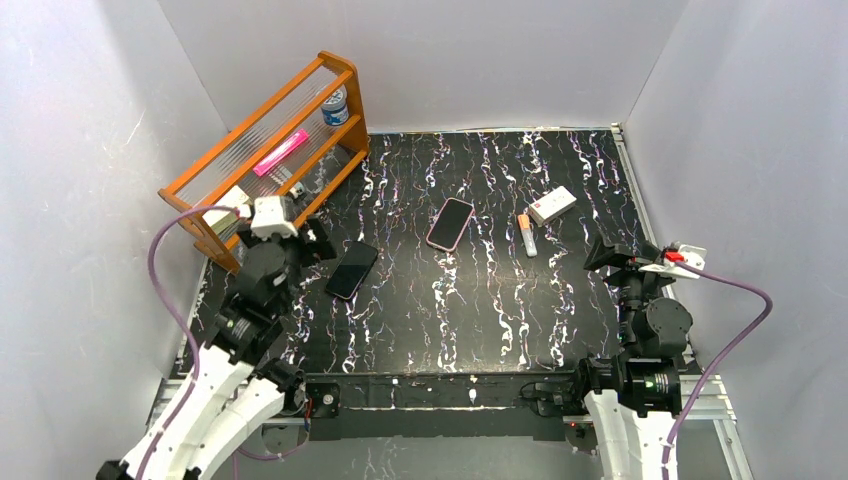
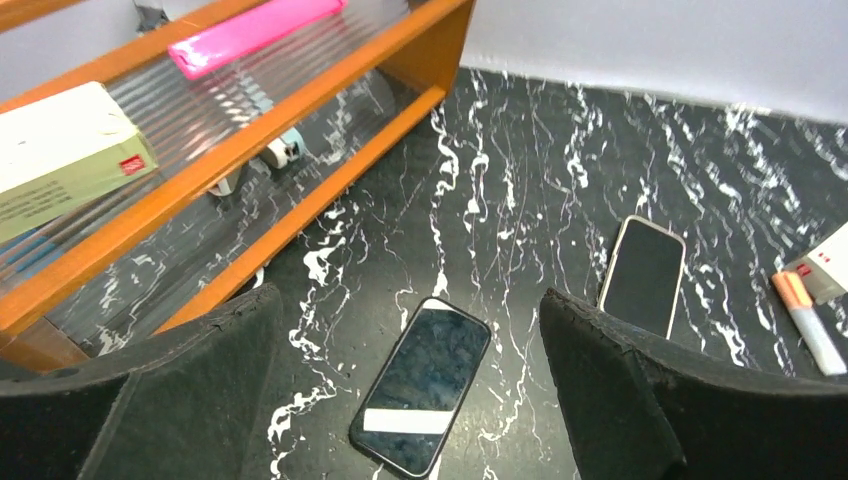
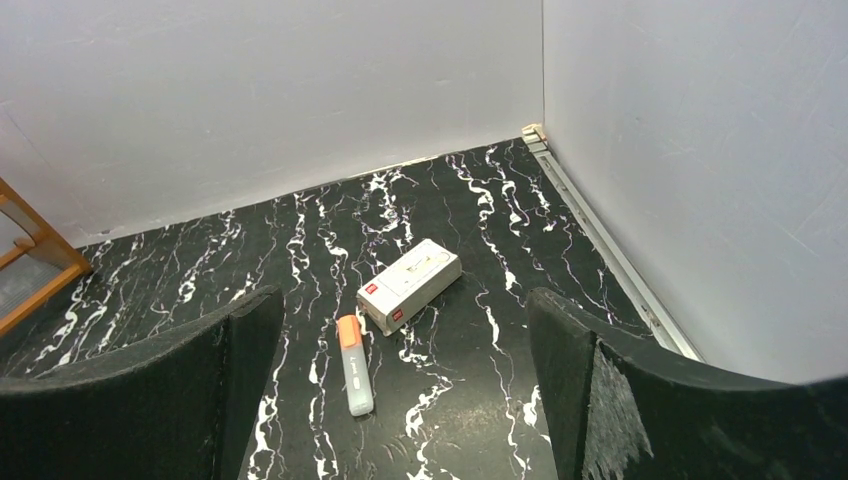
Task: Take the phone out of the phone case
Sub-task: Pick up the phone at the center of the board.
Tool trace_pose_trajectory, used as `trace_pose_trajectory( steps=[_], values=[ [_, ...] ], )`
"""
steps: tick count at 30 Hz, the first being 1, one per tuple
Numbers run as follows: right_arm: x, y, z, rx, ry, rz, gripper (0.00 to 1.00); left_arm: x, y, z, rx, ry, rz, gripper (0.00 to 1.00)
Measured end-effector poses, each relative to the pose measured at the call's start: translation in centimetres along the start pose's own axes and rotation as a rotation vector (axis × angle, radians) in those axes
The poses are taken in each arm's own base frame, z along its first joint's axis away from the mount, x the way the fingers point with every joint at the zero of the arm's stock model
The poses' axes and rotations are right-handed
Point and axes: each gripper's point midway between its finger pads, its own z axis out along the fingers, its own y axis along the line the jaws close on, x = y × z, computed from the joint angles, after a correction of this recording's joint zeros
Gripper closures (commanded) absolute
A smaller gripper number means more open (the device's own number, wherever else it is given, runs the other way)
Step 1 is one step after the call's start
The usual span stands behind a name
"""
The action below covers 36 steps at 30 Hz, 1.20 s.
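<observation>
The left gripper (image 2: 410, 305) hangs with its jaws spread wide and nothing between them, well above the black marbled table (image 1: 480, 300). A dark phone (image 2: 422, 385) lies flat, screen up, on the table directly beneath the gap between its fingers, touching neither of them. The pink-cased phone (image 2: 645, 275) lies flat and screen up farther ahead and off to that gripper's right, past its right finger and well apart from the dark phone. The phone sits inside its pale pink rim. To the left gripper's left and ahead stands a wooden rack (image 2: 435, 45), carrying a pink bar (image 2: 250, 35) on one shelf and a pale carton (image 2: 60, 150) nearer the gripper.

The right gripper (image 3: 405, 300) is likewise fully open and holds nothing. Ahead of it, seen between its fingers, rests a white box (image 3: 408, 285) with red marks. An orange-capped tube (image 3: 354, 378) lies just beside the box, nearer the gripper and slightly to its left. The pink-cased phone is out of that wrist's view; from above it lies ahead and well to the right gripper's left.
</observation>
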Motion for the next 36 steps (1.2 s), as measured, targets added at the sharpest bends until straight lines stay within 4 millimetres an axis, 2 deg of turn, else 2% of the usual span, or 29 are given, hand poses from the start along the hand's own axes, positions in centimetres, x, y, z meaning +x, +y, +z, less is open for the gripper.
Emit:
trace_pose_trajectory(
  steps=[6,9,12,17,20,23,28,36],
  values=[
    [0.6,0.2,0.3,-0.007,0.028,0.003,0.01,2.1,-3.0,2.8,0.055,0.194,0.086,0.02],
    [0.9,0.4,0.3,-0.018,0.037,0.008,0.01,4.5,-4.5,4.5,0.085,0.326,0.147,0.02],
    [0.9,0.6,0.3,-0.027,0.041,0.012,0.01,7.9,-5.4,6.5,0.085,0.491,0.241,0.02],
    [1.1,1.1,0.2,-0.05,0.048,0.017,0.01,14.2,-5.3,8.7,0.073,0.768,0.404,0.02],
    [1.1,1.3,0.2,-0.06,0.051,0.019,0.01,17.6,-4.7,9.2,0.082,0.906,0.453,0.02],
    [1.2,1.6,0.1,-0.071,0.055,0.02,0.01,20.3,-3.5,9.2,0.078,1.02,0.483,0.02],
    [1.3,1.9,0.1,-0.087,0.06,0.021,0.01,22.4,-2.5,8.8,0.108,1.124,0.471,0.02],
    [1.4,2.2,0.0,-0.101,0.063,0.023,0.01,23.9,-1.9,9.0,0.164,1.18,0.42,0.02]
  ],
)
